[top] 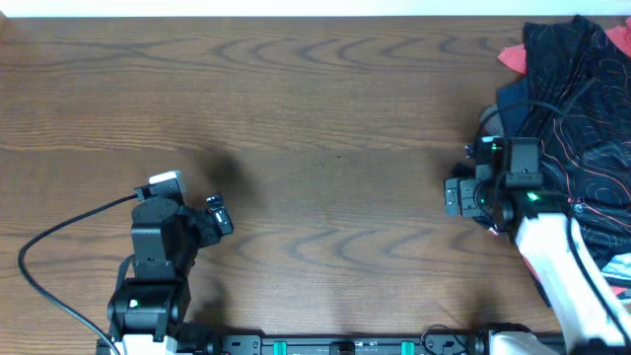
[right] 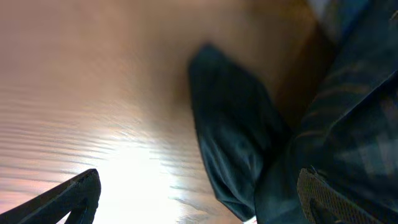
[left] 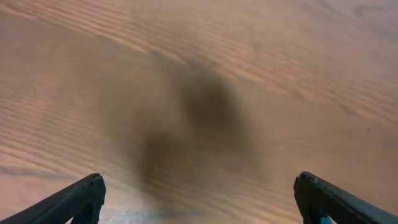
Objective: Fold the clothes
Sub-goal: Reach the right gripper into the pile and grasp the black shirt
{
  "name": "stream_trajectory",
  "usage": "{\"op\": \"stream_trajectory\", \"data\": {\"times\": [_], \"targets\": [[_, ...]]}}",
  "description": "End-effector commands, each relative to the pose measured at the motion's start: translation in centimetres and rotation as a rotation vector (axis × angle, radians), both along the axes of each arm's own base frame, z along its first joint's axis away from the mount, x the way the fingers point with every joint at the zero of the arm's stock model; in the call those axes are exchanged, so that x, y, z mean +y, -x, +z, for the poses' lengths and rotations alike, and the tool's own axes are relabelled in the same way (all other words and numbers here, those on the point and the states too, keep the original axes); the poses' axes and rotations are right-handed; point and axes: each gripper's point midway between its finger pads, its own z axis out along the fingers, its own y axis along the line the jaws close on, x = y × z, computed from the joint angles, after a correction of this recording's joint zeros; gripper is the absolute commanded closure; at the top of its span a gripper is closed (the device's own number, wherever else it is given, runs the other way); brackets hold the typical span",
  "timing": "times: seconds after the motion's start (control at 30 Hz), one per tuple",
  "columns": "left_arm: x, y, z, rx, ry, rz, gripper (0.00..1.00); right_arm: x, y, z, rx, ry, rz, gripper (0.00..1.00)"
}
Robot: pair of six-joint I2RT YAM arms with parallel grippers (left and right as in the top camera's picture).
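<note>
The black jersey (top: pixel 582 108) with fine red-orange lines lies crumpled at the table's right edge. My right gripper (top: pixel 456 196) is open and empty, low over the table just left of the pile. In the right wrist view its jaws (right: pixel 199 183) straddle bare wood and a dark cloth fold (right: pixel 230 130). The right finger is over the jersey's faintly striped cloth (right: pixel 354 118). My left gripper (top: pixel 219 215) is open and empty over bare wood at the lower left, also shown in the left wrist view (left: pixel 199 186).
A red garment (top: pixel 510 57) and a navy garment (top: pixel 513 99) poke out from under the jersey's left side. The wooden table (top: pixel 325 148) stretches between the two arms. A black cable (top: pixel 59 237) loops beside the left arm.
</note>
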Motion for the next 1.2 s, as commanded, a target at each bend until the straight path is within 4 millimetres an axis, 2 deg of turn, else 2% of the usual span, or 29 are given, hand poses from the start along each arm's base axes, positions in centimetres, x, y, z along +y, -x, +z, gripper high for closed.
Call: {"op": "stream_trajectory", "data": {"times": [0.0,0.07,0.13,0.17,0.2,0.23,0.33,0.37,0.53,0.6,0.7,0.77,0.87,0.93,1.03,1.17], "targets": [[0.0,-0.3,0.7,-0.012,0.015,0.004,0.02,-2.5,0.5,-1.9,0.08,0.105,-0.092,0.01],[0.0,-0.3,0.7,-0.013,0.015,0.004,0.02,-3.5,0.7,-3.0,0.115,0.156,-0.137,0.01],[0.0,-0.3,0.7,-0.013,0.015,0.004,0.02,-3.6,0.5,-4.1,0.132,0.16,-0.137,0.01],[0.0,-0.3,0.7,-0.013,0.015,0.004,0.02,-3.6,0.4,-4.4,0.138,0.161,-0.135,0.05],[0.0,-0.3,0.7,-0.013,0.015,0.004,0.02,-3.6,0.4,-4.7,0.145,0.161,-0.135,0.15],[0.0,-0.3,0.7,-0.013,0.015,0.004,0.02,-3.5,0.5,-5.0,0.152,0.157,-0.133,0.29],[0.0,-0.3,0.7,-0.013,0.015,0.004,0.02,-3.3,0.6,-5.3,0.164,0.144,-0.13,0.89],[0.0,-0.3,0.7,-0.013,0.015,0.004,0.02,-3.3,0.6,-5.3,0.165,0.144,-0.129,0.99],[0.0,-0.3,0.7,-0.013,0.015,0.004,0.02,-2.9,0.4,-5.1,0.155,0.118,-0.126,0.99],[0.0,-0.3,0.7,-0.014,0.015,0.004,0.02,-2.5,-0.2,-4.1,0.121,0.094,-0.12,0.99],[-0.1,-0.4,0.8,-0.019,0.015,0.004,0.02,-2.0,-2.4,-0.5,0.014,0.064,-0.115,0.99],[-0.1,-0.4,0.9,-0.021,0.015,0.004,0.02,-1.1,-4.5,3.7,-0.095,0.006,-0.094,0.99],[-0.1,-0.4,0.9,-0.022,0.015,0.004,0.02,2.6,-6.5,9.8,-0.239,-0.15,0.034,0.99],[-0.1,-0.4,0.9,-0.022,0.015,0.004,0.02,4.8,-6.5,12.1,-0.28,-0.208,0.112,0.99],[-0.1,-0.4,0.9,-0.022,0.015,0.004,0.02,8.5,-5.0,12.1,-0.239,-0.267,0.217,0.99],[0.0,-0.5,0.9,-0.025,0.015,0.004,0.02,15.7,-2.1,10.9,-0.16,-0.366,0.427,0.99]]}}
